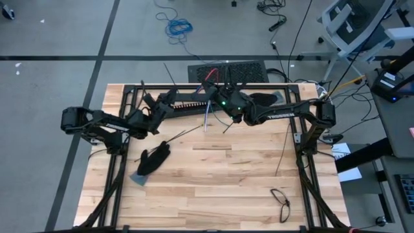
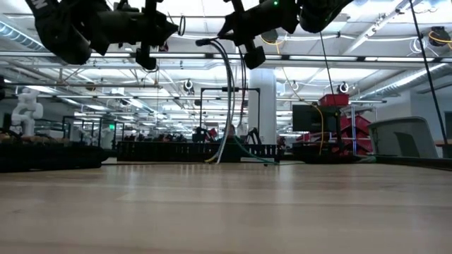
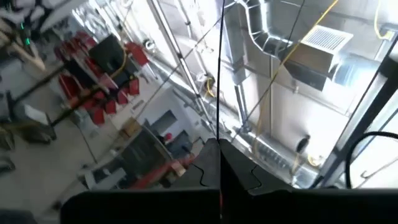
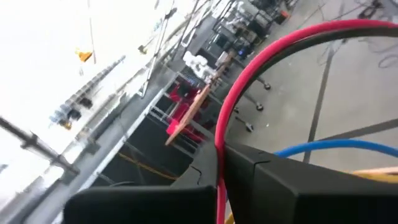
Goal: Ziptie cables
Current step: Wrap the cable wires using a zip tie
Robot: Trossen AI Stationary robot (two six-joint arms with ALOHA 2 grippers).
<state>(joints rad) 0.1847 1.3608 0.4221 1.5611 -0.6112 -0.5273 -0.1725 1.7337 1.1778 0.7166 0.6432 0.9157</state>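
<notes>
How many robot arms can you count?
2. The left arm reaches in from the left side of the table. The right arm reaches in from the right side. They nearly meet over the table's far edge. No other arm seems to be hidden.

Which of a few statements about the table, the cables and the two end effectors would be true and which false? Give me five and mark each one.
1. The cables hang from the right end effector down toward the table. True.
2. The left end effector stands wide open. False: it is shut, pinching a thin black strip.
3. A black glove lies on the table near the left arm. True.
4. Both end effectors rest on the tabletop. False: the low view shows both raised well above it.
5. A pair of glasses lies at the table's far edge beside the slotted bar. False: it lies near the front right corner.
</notes>
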